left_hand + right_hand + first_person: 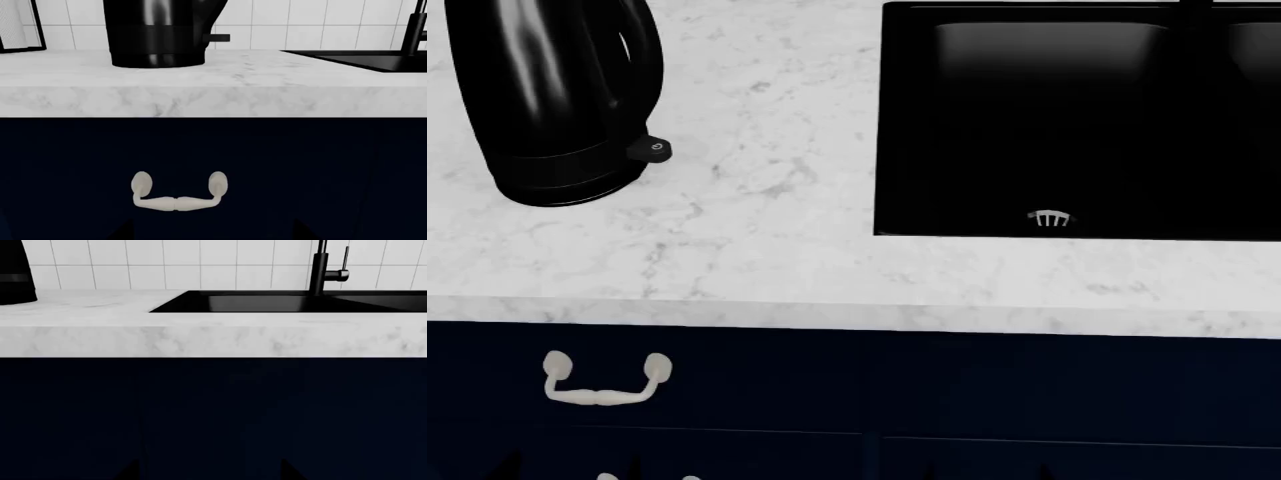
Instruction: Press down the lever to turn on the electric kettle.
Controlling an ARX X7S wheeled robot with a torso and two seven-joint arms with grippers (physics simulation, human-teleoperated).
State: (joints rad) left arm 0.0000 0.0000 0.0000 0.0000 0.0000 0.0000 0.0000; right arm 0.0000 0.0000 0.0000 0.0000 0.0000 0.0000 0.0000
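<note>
One broad white marble counter (787, 250) across the whole head view, front edge straight and square above dark navy cabinet fronts (961, 400). Set into the counter's right part, a black rectangular sink (888, 120) with a small drain (1048, 218) near its front wall; behind it, in the right wrist view, a black faucet (319, 267) against white wall tiles (200, 265). Between sink rim and kettle, a wide stretch of bare marble; more bare counter from the kettle forward to the front edge. At the counter's left rear, the electric kettle (554, 100), tall, glossy, upright on its round base, long axis vertical, loop handle on the side toward the sink. Low on that same side, just above the base, the lever (651, 149): short flat tab, long axis level, pointing toward the sink and slightly forward; seen from the left wrist view as a thin horizontal bar (219, 38) jutting sideways over the marble, not touching it. Below the counter edge, beneath the kettle, a pale drawer pull (605, 380). Both grippers' dark fingertips visible at the bottom of the wrist views, set well apart, so fingers look open.
</note>
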